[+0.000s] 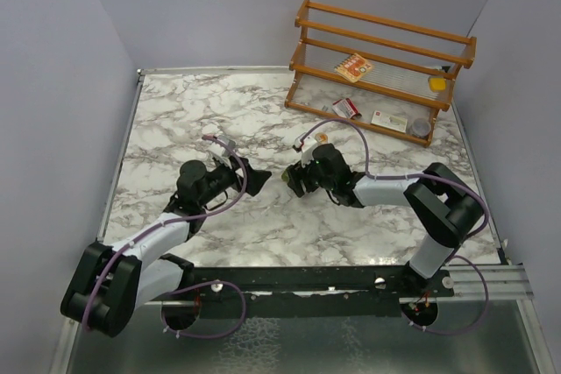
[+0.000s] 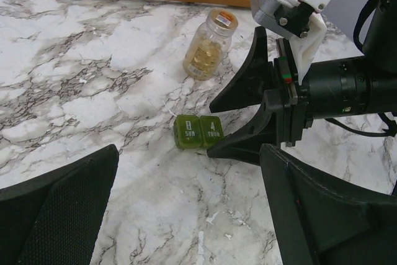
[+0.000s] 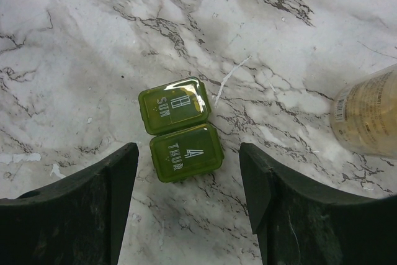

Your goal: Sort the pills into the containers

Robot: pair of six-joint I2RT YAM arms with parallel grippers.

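a: where's the pill box (image 3: 180, 130) from your right gripper (image 3: 187, 153)?

b: straight ahead of it, flat on the marble table (image 3: 74, 41). your fingers stand partway spread, one on each side, holding nothing. the thur compartment sits just inside the tips and the sun compartment just past them. bare marble shows on both sides, so you're around the box and not touching it, as far as the right wrist view tells.

a: and how does it lie?

b: its long axis runs away from your wrist, with the far end tilted a little to the left. the jaws would close across the narrow width, which i'd judge is the way you want it. both lids look shut.

a: the left gripper (image 2: 190, 150)?

b: spread wide and empty. it faces the box from the opposite side and sits farther off, so your right arm is plainly the nearer one.

a: the pills (image 2: 201, 57)?

b: in the clear bottle (image 2: 208, 44). it stands upright beyond the box on your right finger's side, near it but apart, and its top looks capped.

a: so what does the next move hang on?

b: i'd say keeping the box centred between your fingers as you close. with that tilt, it could swing if one finger lands first.
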